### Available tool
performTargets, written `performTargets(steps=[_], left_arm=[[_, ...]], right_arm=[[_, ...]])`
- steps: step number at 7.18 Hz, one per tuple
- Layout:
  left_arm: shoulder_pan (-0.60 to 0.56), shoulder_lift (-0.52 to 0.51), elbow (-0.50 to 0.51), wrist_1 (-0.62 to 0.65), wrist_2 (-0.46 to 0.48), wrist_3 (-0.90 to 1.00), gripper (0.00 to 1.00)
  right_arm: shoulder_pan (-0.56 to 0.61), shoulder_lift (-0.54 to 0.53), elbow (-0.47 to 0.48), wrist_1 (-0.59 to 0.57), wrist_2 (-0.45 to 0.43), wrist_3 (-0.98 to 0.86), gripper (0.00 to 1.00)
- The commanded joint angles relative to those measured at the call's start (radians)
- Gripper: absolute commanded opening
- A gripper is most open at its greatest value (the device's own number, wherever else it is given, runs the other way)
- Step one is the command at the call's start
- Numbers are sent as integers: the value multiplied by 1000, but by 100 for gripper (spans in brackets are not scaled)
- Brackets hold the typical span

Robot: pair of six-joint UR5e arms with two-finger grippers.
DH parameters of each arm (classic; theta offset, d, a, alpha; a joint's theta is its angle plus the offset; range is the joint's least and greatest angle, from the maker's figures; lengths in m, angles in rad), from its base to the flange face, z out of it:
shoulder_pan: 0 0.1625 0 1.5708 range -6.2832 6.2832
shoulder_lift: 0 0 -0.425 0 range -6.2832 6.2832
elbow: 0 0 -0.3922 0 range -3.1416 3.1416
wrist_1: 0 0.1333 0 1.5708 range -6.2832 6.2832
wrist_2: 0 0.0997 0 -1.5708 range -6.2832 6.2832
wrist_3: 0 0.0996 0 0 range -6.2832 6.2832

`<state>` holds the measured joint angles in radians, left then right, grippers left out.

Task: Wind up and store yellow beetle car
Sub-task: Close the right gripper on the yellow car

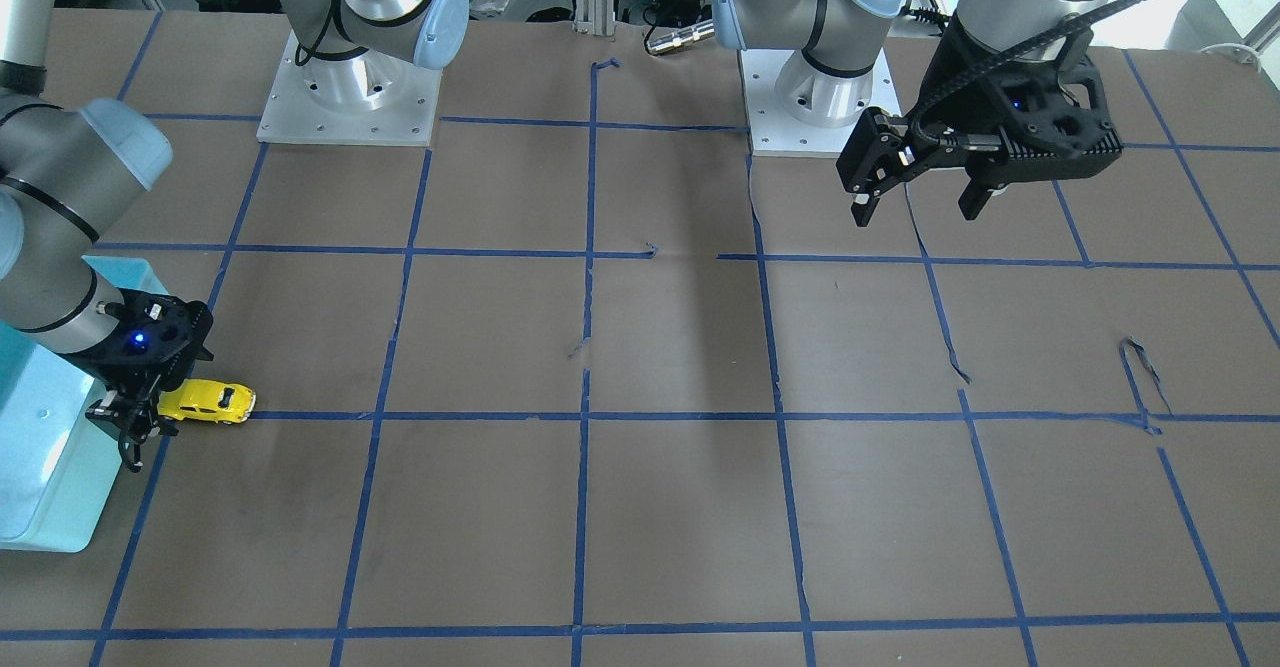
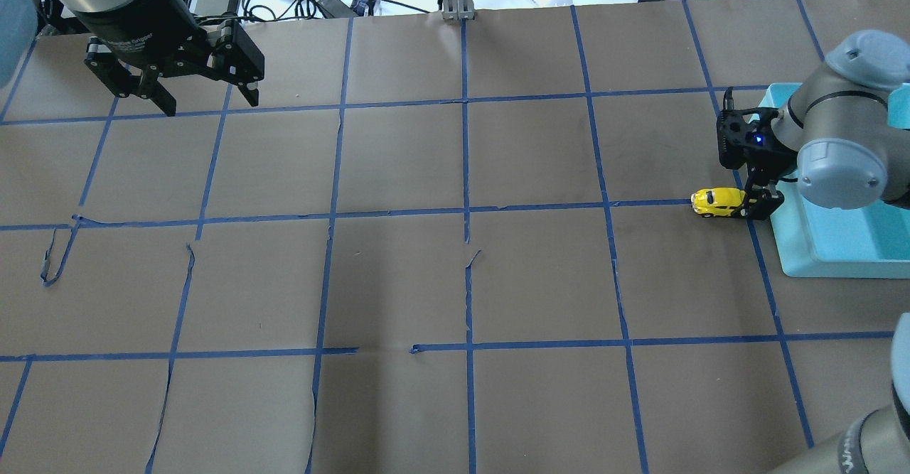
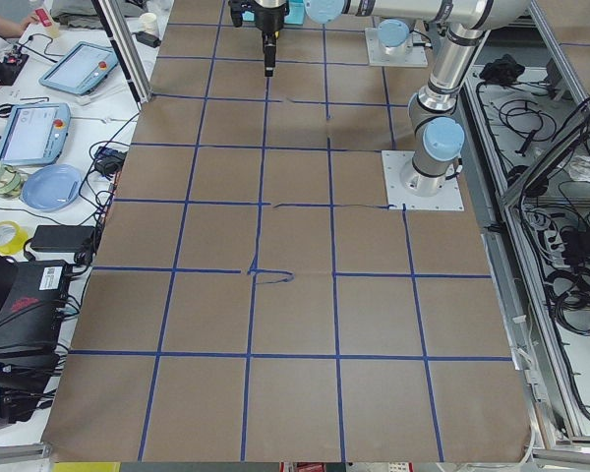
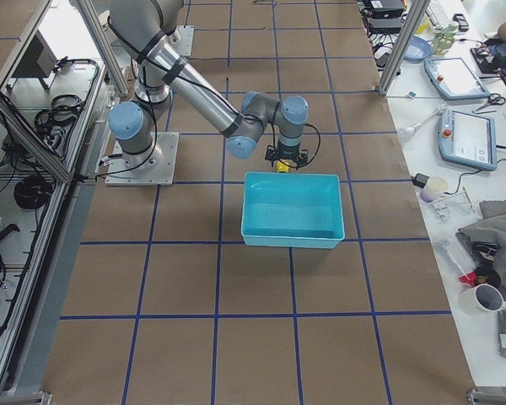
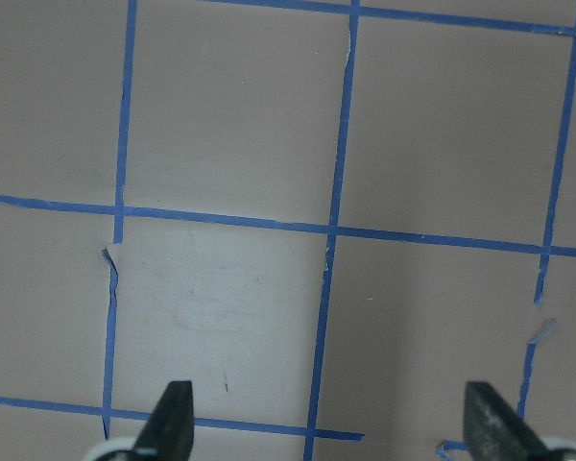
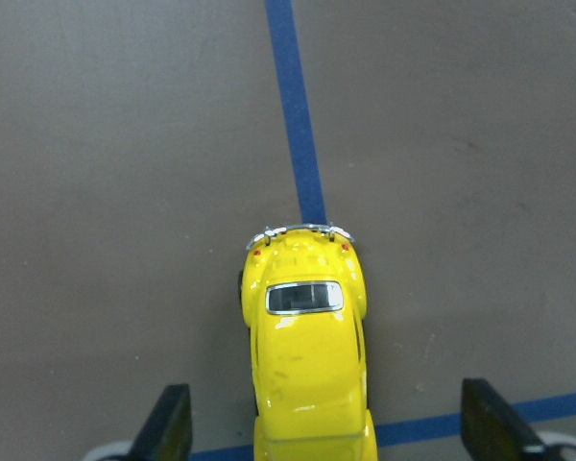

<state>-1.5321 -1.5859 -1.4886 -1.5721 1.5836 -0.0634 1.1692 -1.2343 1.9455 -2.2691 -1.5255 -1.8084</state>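
The yellow beetle car (image 1: 207, 402) stands on the brown table on a blue tape line, just beside the teal bin (image 1: 40, 487). It also shows in the overhead view (image 2: 716, 202) and the right wrist view (image 6: 307, 355). My right gripper (image 1: 135, 427) is low over one end of the car. In the right wrist view its fingers (image 6: 168, 423) stand wide apart on either side of the car, with gaps to its sides, so it is open. My left gripper (image 2: 210, 101) is open and empty, hovering above the table far from the car.
The teal bin (image 2: 839, 246) stands at the table's end on my right, right behind my right gripper, and looks empty in the right exterior view (image 4: 291, 211). Both arm bases (image 1: 350, 97) stand at the robot's edge. Torn blue tape (image 2: 57, 254) marks the paper.
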Motion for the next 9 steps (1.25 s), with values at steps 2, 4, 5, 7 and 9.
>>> performTargets(steps=[2, 4, 5, 7, 9], left_arm=[[0, 0, -2, 0, -4, 5, 100], [-6, 3, -7, 0, -4, 8, 100], [-6, 4, -9, 0, -4, 10, 100], [-6, 6, -10, 0, -4, 11, 100], [-8, 7, -12, 0, -2, 11, 100]], right_arm=[[0, 10, 24, -36, -5, 3, 67], [0, 10, 24, -43, -5, 3, 32], [0, 9, 24, -44, -4, 4, 30], [9, -1, 15, -40, 8, 9, 30], [21, -31, -32, -12, 28, 20, 30]])
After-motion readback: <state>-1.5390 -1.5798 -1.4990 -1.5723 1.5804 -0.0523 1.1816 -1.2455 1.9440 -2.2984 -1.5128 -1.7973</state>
